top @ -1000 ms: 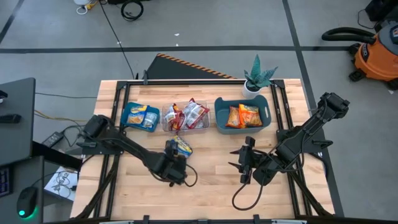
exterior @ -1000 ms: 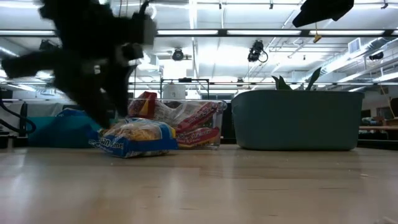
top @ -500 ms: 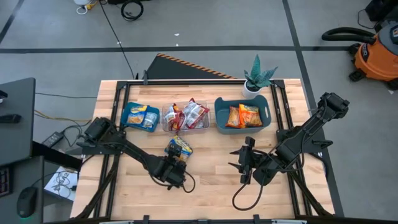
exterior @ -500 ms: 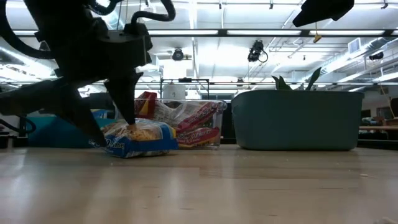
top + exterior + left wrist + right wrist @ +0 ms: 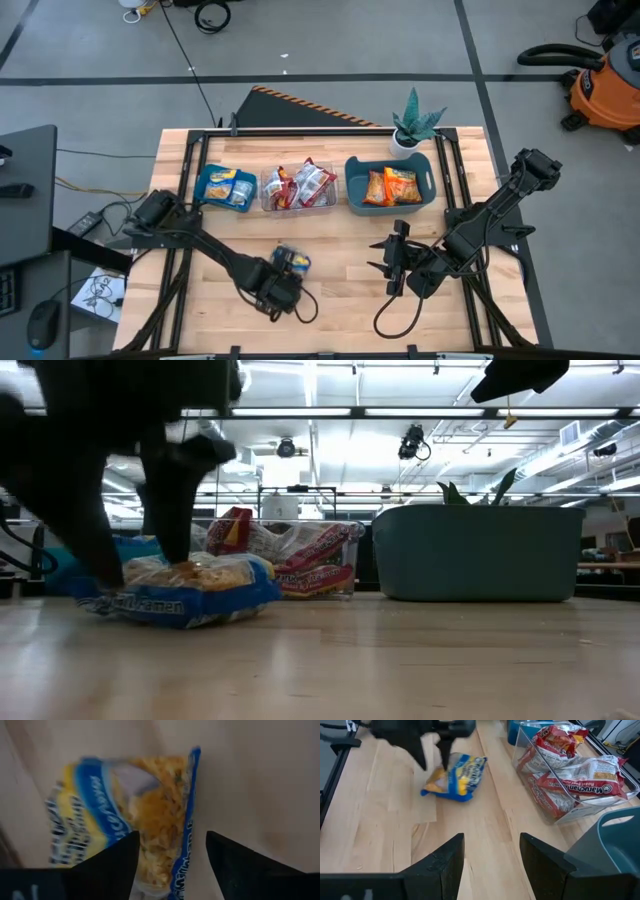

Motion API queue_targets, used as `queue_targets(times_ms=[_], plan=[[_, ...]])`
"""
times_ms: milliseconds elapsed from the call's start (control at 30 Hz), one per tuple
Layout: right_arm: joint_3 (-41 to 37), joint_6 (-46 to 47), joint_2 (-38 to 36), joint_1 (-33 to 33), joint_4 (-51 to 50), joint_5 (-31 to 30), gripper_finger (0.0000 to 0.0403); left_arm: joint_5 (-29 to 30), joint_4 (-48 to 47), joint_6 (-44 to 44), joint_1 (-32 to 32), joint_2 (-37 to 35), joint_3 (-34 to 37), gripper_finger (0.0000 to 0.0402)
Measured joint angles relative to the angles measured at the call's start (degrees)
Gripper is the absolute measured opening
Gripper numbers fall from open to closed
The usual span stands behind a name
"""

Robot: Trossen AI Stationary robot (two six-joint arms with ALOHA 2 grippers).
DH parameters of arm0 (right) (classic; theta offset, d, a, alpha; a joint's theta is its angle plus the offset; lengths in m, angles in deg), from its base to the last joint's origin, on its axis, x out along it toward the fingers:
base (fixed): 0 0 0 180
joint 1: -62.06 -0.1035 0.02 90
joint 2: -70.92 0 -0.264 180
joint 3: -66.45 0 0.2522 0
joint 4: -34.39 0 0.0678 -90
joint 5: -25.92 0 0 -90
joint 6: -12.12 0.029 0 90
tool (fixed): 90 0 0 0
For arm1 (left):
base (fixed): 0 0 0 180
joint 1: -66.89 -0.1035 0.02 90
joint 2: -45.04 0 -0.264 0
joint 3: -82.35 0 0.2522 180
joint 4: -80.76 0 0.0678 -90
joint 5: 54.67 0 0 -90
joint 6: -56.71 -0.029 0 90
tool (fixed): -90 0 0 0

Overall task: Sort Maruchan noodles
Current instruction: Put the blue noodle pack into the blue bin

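Observation:
A blue-and-yellow noodle packet (image 5: 292, 262) lies flat on the table's middle, nearer the front edge. My left gripper (image 5: 287, 272) stands over it, pointing steeply down, open, its fingers astride one long edge of the packet (image 5: 145, 810). To the right, my right gripper (image 5: 378, 255) hovers open above the bare table with nothing between its fingers (image 5: 492, 865). More noodle packets fill three containers at the back: blue-and-yellow ones in a blue bin (image 5: 225, 187), red ones in a clear tub (image 5: 298, 187), orange ones in a second blue bin (image 5: 390, 183). My left gripper comes at the packet from above. One fingertip (image 5: 445, 762) is set down on the packet's top face (image 5: 185, 572) near its blue long edge. The other finger (image 5: 240, 870) stands beside that edge over bare wood. The packet lies flat on the table.
A potted plant (image 5: 415, 125) stands at the back right corner behind the bin of orange packets. Bare wood lies between the two grippers and along the front edge (image 5: 340, 320).
My left gripper has gone toward the table's near edge, sinking a little and rolling at the wrist. The blue-and-yellow packet has slid along the table with it toward the near edge, still flat, and has turned somewhat.

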Motion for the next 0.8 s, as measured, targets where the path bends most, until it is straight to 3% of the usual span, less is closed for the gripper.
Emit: queue_targets(times_ms=[133,233,400,600,800], plan=[[0.0,0.0,0.0,0.02,0.02,0.22,0.0197,-0.18,-3.31,2.97,0.53,-0.46,-5.52,0.0224],[0.0,0.0,0.0,0.0,0.08,0.55,0.0197,1.51,-11.01,8.12,0.45,-0.46,-9.13,0.0223],[0.02,-0.02,0.0,0.0,0.37,0.59,0.0197,2.91,-21.77,20.11,-0.93,-0.77,-9.12,0.0226],[0.02,-0.15,0.0,0.0,0.46,0.63,0.0197,-5.19,-17.17,25.37,-3.11,-3.39,-2.9,0.0218],[0.03,-1.06,0.0,-0.04,1.22,0.85,0.0197,-10.54,-6.19,30.65,-3.46,-11.65,8.11,0.0198]])
